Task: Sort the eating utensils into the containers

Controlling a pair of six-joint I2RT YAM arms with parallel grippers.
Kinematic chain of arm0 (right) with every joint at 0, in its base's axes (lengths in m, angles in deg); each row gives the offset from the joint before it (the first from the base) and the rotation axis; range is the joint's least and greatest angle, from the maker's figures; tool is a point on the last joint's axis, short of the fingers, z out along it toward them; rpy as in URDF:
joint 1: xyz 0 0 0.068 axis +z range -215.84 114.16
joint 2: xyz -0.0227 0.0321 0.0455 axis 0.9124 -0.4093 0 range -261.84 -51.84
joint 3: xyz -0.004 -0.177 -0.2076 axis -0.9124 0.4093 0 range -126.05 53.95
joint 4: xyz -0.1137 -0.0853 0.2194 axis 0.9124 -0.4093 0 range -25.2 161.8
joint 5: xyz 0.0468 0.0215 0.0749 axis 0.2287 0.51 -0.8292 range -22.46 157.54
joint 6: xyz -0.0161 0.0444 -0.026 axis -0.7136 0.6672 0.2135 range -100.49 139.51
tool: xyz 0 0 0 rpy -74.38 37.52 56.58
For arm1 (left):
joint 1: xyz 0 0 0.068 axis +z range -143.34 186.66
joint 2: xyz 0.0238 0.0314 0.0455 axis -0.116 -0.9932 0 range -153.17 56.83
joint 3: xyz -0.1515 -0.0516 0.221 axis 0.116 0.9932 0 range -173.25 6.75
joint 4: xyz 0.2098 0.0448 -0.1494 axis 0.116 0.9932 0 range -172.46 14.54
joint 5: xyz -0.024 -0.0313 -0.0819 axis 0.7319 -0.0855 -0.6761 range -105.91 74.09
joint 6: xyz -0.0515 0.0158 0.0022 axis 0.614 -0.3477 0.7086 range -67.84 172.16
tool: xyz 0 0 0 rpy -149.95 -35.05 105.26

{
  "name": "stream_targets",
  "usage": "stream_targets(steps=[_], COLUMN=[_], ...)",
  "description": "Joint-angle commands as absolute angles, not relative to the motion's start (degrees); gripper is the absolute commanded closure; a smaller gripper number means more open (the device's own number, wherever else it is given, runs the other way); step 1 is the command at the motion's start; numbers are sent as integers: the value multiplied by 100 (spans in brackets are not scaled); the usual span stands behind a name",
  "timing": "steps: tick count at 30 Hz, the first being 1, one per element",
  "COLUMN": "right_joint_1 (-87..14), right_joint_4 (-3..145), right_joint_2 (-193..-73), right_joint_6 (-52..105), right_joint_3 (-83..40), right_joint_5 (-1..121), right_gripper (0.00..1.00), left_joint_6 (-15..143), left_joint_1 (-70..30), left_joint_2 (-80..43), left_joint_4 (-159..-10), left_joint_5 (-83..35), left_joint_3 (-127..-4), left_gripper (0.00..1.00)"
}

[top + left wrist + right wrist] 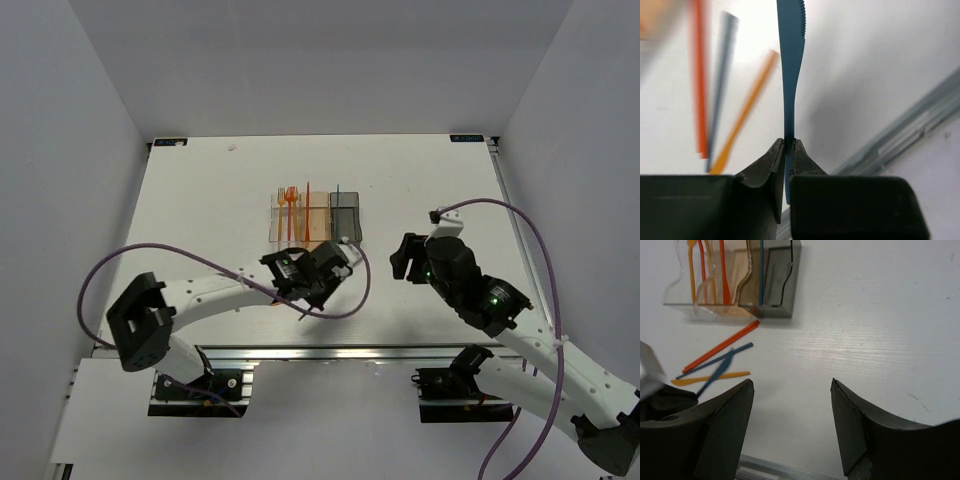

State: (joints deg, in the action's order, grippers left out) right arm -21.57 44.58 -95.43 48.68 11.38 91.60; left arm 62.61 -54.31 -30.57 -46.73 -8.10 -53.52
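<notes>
Top view: left gripper [335,265] sits centre frame, just below the row of bins [344,222]. Right gripper [405,258] is centre-right, apart from them.

Left wrist: fingers [767,162] pinched tight on blue knife [791,75], blade reaching top edge. Blurred orange & grey utensils [700,75] at upper left.

Right wrist: jaws spread wide over table [865,315]. Bins upper left w/ utensils standing inside, a few loose ones just below.

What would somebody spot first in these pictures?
A blue knife pinched tight in the left hand, sticking straight out from it. Past that, three little bins stand in a row on the white table with orange cutlery inside, and a few loose pieces lie in front.
</notes>
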Motion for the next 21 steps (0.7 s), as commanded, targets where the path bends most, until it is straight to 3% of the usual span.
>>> stream_targets(steps=[1, 8, 14, 21], right_joint_1=[-2172, -2181, -2181, -2190], right_joint_4=[4395, 4332, 4429, 4438], right_joint_2=[-9227, -9350, -9578, -9579], right_joint_6=[4975, 4905, 4878, 4817], right_joint_3=[614, 227, 279, 455], right_joint_5=[9838, 9989, 9892, 9822], right_gripper=[31, 22, 18, 18], left_joint_6=[6647, 7324, 7456, 7352], left_joint_1=[-4900, -3722, -3431, -3140], left_joint_2=[-2386, -2938, -3879, -4406], left_joint_4=[-5081, -5371, -6196, -7427], left_joint_5=[279, 896, 1572, 1116], left_joint_3=[-5915, -7057, -7849, -7614], left_gripper=[100, 100, 100, 100])
